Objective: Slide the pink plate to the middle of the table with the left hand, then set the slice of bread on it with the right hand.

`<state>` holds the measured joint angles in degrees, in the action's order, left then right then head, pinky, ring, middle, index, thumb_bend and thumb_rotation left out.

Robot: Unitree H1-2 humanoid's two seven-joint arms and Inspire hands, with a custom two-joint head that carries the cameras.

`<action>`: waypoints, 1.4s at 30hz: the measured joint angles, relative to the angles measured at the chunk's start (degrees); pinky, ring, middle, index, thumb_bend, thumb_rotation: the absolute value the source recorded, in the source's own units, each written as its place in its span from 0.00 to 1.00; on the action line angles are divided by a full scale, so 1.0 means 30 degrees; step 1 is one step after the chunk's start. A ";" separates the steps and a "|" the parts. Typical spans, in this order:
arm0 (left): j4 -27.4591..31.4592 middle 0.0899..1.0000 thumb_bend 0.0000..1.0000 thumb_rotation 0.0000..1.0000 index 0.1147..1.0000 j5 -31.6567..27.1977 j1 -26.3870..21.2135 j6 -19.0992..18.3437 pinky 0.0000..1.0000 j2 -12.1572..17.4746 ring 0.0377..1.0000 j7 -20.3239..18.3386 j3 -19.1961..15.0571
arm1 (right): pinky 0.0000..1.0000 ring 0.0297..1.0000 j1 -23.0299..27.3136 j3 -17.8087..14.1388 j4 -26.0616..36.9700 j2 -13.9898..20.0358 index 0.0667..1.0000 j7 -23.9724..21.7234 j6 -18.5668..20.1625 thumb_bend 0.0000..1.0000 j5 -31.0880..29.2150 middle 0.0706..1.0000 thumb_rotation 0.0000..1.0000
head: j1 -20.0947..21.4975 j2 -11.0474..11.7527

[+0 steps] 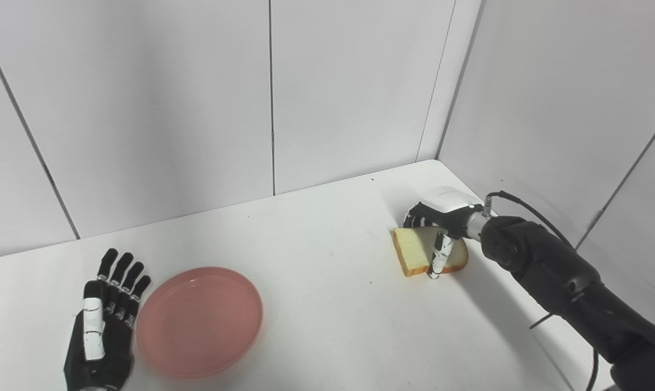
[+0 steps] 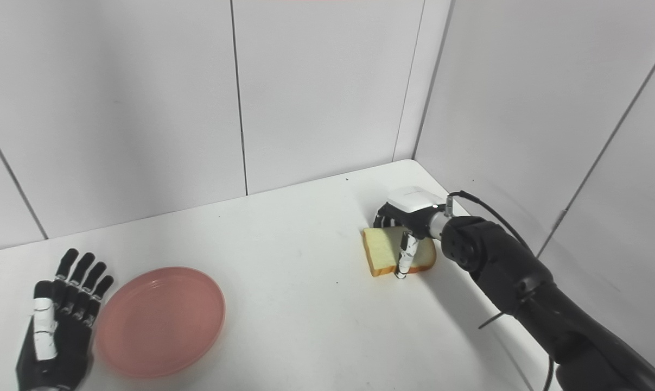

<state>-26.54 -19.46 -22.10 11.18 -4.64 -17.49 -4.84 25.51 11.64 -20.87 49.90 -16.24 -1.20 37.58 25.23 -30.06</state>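
1. Currently I see my right hand at the far right of the white bench, fingers behind and thumb in front, pinching the square slice of toasted-looking bread with a brown crust.
2. I see the slice lying flat on the bench, with its pale yellow face turned toward the camera.
3. I see my left hand lying flat at the near left, fingers spread and straight, holding nothing, just beside the left rim of the round, shallow pink plastic plate.
4. I see the plate left of the bench's middle and well apart from the bread; I judge it not yet centred.
5. My judgement for doing this step well: firm up the pinch before lifting, since a thin, soft slice may bend or slip out.
6. I would lift it clear of the bench, carry it left, and lower it flat onto the plate's floor rather than across its raised rim.
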 measured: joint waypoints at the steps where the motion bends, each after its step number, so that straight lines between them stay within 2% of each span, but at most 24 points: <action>1: 0.0005 0.94 0.77 0.77 0.92 -0.0003 -0.0004 -0.0012 0.93 -0.0008 0.93 0.0000 0.0001 | 0.31 0.37 -0.0095 -0.0056 0.0253 0.0000 0.46 0.0154 0.0001 0.53 0.0038 0.43 0.00 | 0.0000 0.0000; 9: 0.0002 0.94 0.76 0.78 0.92 -0.0003 -0.0026 -0.0071 0.92 -0.0064 0.93 0.0005 0.0052 | 0.32 0.38 -0.0190 -0.0181 0.1393 -0.0161 0.47 0.0290 -0.0011 0.53 -0.0253 0.42 0.00 | -0.0205 0.0029; 13: -0.0005 0.93 0.76 0.78 0.91 0.0009 -0.0021 -0.0065 0.91 -0.0074 0.92 0.0005 0.0065 | 0.31 0.36 -0.0237 -0.0684 0.2203 -0.0169 0.47 0.0459 -0.0201 0.53 -0.0643 0.41 0.00 | -0.0350 0.0000; 19: 0.0006 0.95 0.75 0.80 0.93 0.0168 -0.0008 -0.0060 0.94 -0.0062 0.95 0.0005 0.0221 | 0.34 0.39 -0.0229 -0.1509 0.4664 -0.0345 0.47 0.0653 -0.0673 0.53 -0.1046 0.42 0.00 | -0.0849 -0.0030; 22: 0.0019 0.96 0.76 0.81 0.93 0.0191 -0.0006 -0.0061 0.94 -0.0081 0.95 0.0008 0.0318 | 0.34 0.38 -0.0124 -0.1672 0.5061 -0.0605 0.47 0.0650 -0.0704 0.53 -0.1249 0.41 0.00 | -0.0995 -0.0029; 31: 0.0516 0.96 0.75 0.82 0.94 0.0853 0.0300 -0.0102 0.96 -0.0182 0.96 0.0618 0.0530 | 0.32 0.37 0.0523 -0.1837 0.7278 -0.2317 0.47 -0.0289 -0.0459 0.53 -0.1948 0.40 0.00 | -0.1843 0.0000; 34: 0.0629 0.96 0.77 0.82 0.94 0.1033 0.0408 -0.0106 0.96 -0.0402 0.96 0.0850 0.0611 | 0.28 0.33 0.0961 -0.1899 0.7434 -0.2966 0.47 -0.0453 -0.0442 0.53 -0.2372 0.39 0.00 | -0.2603 -0.0146; 38: 0.0642 0.97 0.77 0.83 0.94 0.1209 0.0419 -0.0112 0.97 -0.0557 0.96 0.1098 0.0717 | 0.26 0.32 0.1225 -0.1902 0.7400 -0.3594 0.47 -0.0454 -0.0468 0.53 -0.2638 0.38 0.00 | -0.2608 -0.0146; 39: 0.0736 0.97 0.77 0.83 0.95 0.1433 0.0455 -0.0126 0.97 -0.0573 0.97 0.1297 0.0764 | 0.26 0.31 0.1254 -0.1909 0.7388 -0.3745 0.47 -0.0456 -0.0466 0.53 -0.2643 0.38 0.00 | -0.3971 -0.0321; 42: 0.0992 0.98 0.74 0.86 0.96 0.1913 0.0646 -0.0257 0.99 -0.0665 0.97 0.1839 0.0952 | 0.27 0.32 0.1330 -0.1788 0.7378 -0.4550 0.48 -0.0450 -0.0460 0.53 -0.2640 0.38 0.00 | -0.4688 -0.0381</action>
<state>-23.57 -13.72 -20.17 10.41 -6.63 -11.97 -1.98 29.50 6.27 1.26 36.25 -17.59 -2.58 29.66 11.16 -31.20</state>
